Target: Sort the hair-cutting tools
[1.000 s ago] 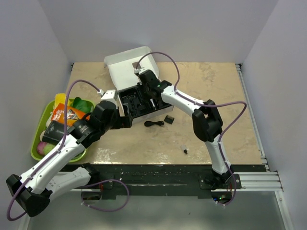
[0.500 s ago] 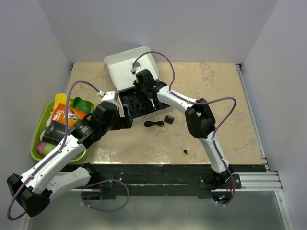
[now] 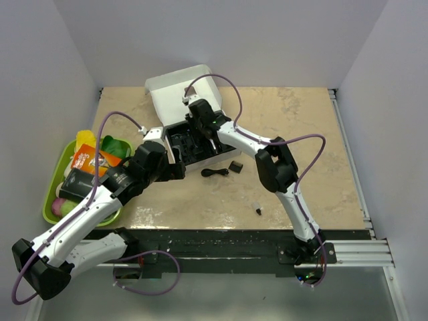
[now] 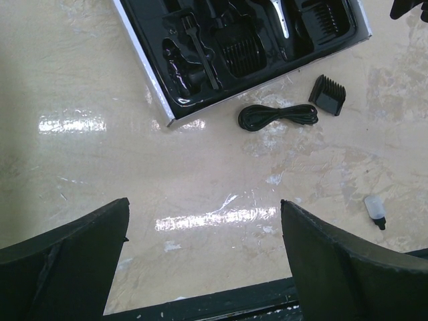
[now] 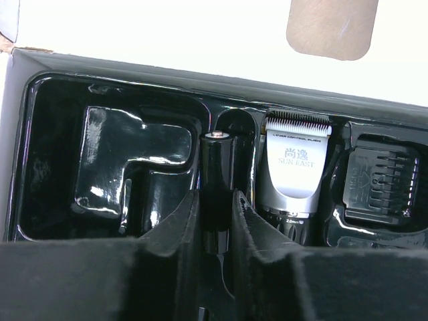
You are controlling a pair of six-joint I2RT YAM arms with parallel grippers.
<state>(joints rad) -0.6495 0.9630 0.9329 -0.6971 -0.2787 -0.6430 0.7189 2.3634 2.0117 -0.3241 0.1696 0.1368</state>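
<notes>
Tool (image 5: pixel 217 175) in right jaws (over box (image 5: pixel 134 37))

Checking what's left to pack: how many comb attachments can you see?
4 comb attachments: one in the insert beside the clipper, two nearer its front edge, one loose on the table by the cord. Others may be hidden.

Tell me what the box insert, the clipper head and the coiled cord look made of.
Box insert: thin moulded plastic, glossy black; sharp highlights along its formed pockets.
Clipper head: brushed silver, metal or metallised plastic, cannot tell; pale toothed blade at the tip.
Coiled cord: black, soft rubbery sheath likely; it lies in loose loops with a dull sheen.
</notes>
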